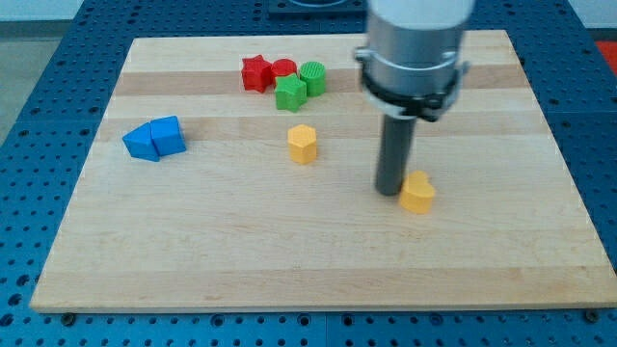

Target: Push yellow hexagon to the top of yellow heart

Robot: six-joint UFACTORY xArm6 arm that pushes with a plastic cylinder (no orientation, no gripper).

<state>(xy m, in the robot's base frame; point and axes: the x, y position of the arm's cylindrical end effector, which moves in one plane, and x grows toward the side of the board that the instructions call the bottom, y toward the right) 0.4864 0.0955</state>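
Observation:
The yellow hexagon [302,144] stands near the middle of the wooden board [193,260]. The yellow heart [417,193] lies to its lower right, well apart from it. My tip [388,191] is down on the board right against the heart's left side, to the right of and below the hexagon. The arm's grey body hangs above the rod and hides part of the board's top right.
A red star [255,73], a red round block [283,68], a green round block [313,76] and a green star-like block [290,93] cluster at the top centre. Two blue blocks [154,139] sit touching each other at the left.

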